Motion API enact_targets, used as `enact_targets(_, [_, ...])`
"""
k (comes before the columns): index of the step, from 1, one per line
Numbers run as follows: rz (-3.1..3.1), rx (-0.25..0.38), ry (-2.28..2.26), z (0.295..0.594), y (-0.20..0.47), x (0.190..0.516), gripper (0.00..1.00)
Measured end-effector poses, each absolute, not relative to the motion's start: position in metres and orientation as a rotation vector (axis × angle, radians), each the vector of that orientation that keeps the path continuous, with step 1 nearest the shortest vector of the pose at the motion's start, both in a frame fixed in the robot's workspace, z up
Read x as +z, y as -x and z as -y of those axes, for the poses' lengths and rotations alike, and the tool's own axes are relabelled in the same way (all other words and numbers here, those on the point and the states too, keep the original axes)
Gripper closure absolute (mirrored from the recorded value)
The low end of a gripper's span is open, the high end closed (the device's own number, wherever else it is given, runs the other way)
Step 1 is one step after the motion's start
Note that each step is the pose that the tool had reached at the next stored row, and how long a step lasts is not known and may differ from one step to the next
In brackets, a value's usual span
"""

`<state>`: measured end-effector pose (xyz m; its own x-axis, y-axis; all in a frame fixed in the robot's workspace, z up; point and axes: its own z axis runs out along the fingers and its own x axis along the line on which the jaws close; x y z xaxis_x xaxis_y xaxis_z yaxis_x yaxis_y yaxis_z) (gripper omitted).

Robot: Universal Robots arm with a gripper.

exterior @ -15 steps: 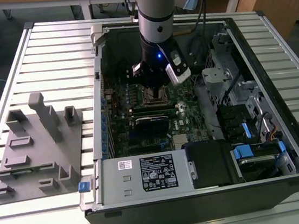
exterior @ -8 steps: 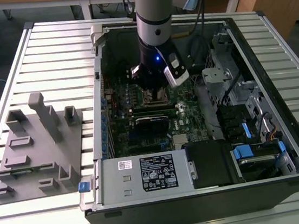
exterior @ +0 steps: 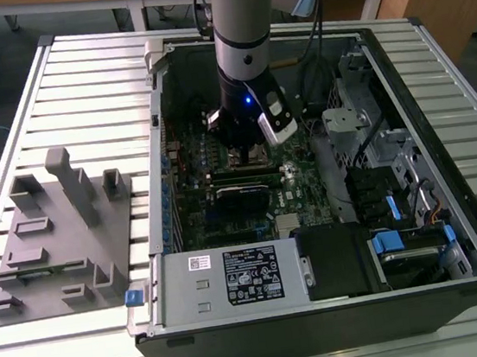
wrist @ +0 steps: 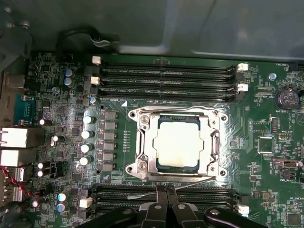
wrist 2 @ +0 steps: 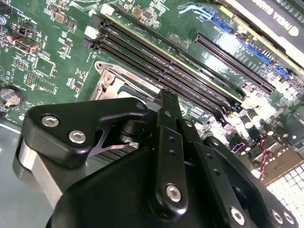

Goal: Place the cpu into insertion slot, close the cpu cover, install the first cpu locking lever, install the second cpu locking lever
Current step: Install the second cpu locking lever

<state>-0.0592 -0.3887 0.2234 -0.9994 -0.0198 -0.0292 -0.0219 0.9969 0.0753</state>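
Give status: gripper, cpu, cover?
Gripper fingers together, holding nothing, at socket edge by a thin locking lever. Cpu seated in insertion slot. Cpu cover down over it. Nothing in the way.

Insertion slot half hidden behind the end effector in the second wrist view.

Arm: my arm comes down near-vertical in the exterior view, wrist lowest.
Wrist: a small blue light glows on my dark wrist section.
Gripper: my gripper points straight down.
Fingers: in both wrist views my two black fingers are pressed together at their tips, nothing visible between them.
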Motion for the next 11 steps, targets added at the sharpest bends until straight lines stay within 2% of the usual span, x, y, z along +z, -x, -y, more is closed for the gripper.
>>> enact_targets(11, [-3.111, 0.118, 0.032, 0.3887, 0.0602, 0.2225, 0.89])
